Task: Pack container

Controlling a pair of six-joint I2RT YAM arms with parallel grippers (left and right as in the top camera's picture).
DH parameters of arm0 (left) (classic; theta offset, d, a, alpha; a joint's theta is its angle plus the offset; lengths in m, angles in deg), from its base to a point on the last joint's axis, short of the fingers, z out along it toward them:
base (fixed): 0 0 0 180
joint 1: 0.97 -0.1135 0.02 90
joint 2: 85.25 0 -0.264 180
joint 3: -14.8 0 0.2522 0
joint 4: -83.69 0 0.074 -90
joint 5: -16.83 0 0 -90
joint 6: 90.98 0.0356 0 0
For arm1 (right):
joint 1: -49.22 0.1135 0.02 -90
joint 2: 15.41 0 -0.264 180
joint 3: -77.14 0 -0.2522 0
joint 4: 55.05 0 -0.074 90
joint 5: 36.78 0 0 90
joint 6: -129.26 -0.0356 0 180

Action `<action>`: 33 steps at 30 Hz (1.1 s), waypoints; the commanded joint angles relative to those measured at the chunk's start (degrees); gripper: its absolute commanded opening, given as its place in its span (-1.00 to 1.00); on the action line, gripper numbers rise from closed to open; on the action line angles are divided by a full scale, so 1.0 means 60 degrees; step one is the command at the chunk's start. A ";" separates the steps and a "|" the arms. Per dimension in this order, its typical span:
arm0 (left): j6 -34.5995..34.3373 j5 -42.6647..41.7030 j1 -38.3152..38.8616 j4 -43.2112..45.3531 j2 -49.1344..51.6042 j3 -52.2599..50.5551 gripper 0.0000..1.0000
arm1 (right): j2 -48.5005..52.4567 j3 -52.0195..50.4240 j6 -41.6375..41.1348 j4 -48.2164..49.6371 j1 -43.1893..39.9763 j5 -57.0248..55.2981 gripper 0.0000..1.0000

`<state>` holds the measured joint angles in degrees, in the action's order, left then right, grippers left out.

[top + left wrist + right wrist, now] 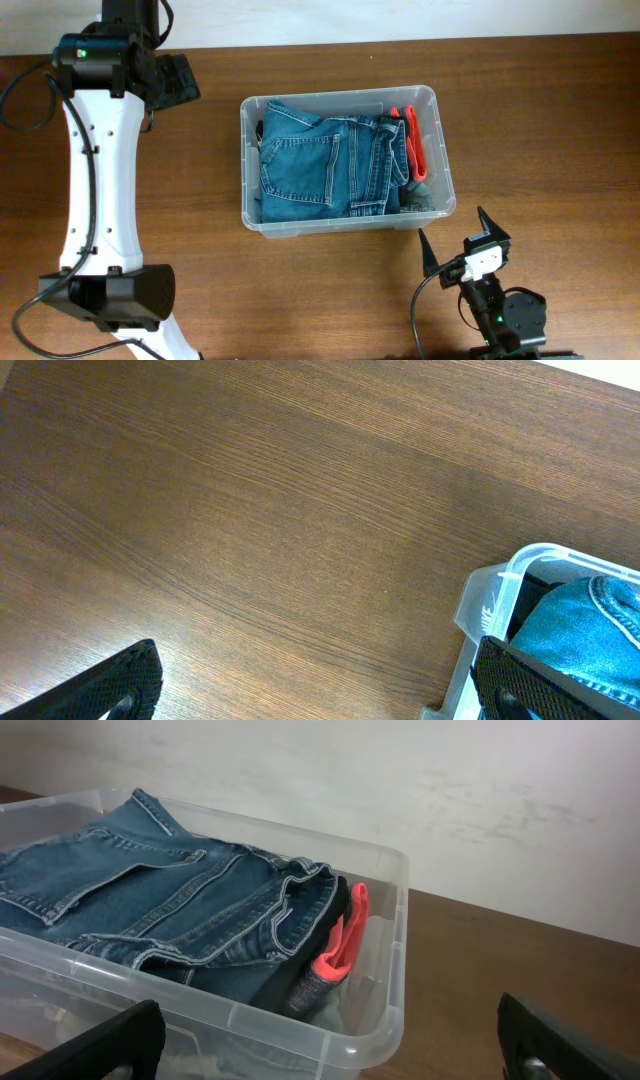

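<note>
Container sat mid-table holding folded jeans and a red-orange item, left gripper spread wide over the table near one corner, right gripper likewise wide, empty, just beside another.

Folded blue denim jeans lie flat, with a narrow orange-red and grey fabric item pressed against one edge. The brown wood-grain bench meets an off-white wall.
</note>
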<state>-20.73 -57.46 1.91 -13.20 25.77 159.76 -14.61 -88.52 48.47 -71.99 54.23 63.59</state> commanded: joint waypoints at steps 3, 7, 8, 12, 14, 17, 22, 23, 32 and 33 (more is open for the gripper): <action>-0.0025 0.0102 0.0011 0.0015 0.0044 -0.0018 0.99 | -0.0084 -0.0044 -0.0004 -0.0073 -0.0044 -0.0087 0.97; -0.0025 0.0102 -0.0029 0.0015 -0.0678 -0.0018 0.99 | -0.0080 -0.0044 -0.0004 -0.0073 -0.0044 -0.0087 0.97; -0.0025 0.0102 -0.0029 0.0015 -0.1111 -0.0018 0.99 | -0.0080 -0.0044 -0.0004 -0.0073 -0.0044 -0.0091 0.97; -0.0025 0.0102 -0.0029 0.0011 -0.2845 -0.0018 0.99 | -0.0080 -0.0044 -0.0004 -0.0073 -0.0044 -0.0087 0.97; -0.0025 0.0106 -0.0026 0.0015 -0.3785 -0.0018 0.99 | -0.0080 -0.0044 -0.0004 -0.0073 -0.0044 -0.0087 0.97; -0.0025 0.0339 -0.0026 0.0022 -0.5661 -0.0018 1.00 | -0.0080 -0.0044 -0.0004 -0.0073 -0.0044 -0.0087 0.97; -0.0025 0.0357 -0.0026 -0.0776 -0.8521 -0.0018 0.99 | -0.0084 -0.0044 -0.0004 -0.0073 -0.0044 -0.0087 0.97; -0.0025 0.0357 -0.0026 -0.1064 -0.9038 -0.0018 0.99 | -0.0080 -0.0044 -0.0004 -0.0073 -0.0044 -0.0087 0.97; -0.0029 -0.1337 -0.0026 -0.2255 -1.3227 -0.1118 0.99 | -0.0080 -0.0044 -0.0004 -0.0073 -0.0044 -0.0087 0.97; -0.0036 -0.1351 -0.0026 -0.2255 -1.3453 -0.1483 1.00 | -0.0080 -0.0044 -0.0004 -0.0073 -0.0044 -0.0087 0.97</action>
<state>-20.75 -60.13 1.84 -26.65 -50.77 157.46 -14.63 -88.52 48.47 -72.04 54.23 63.59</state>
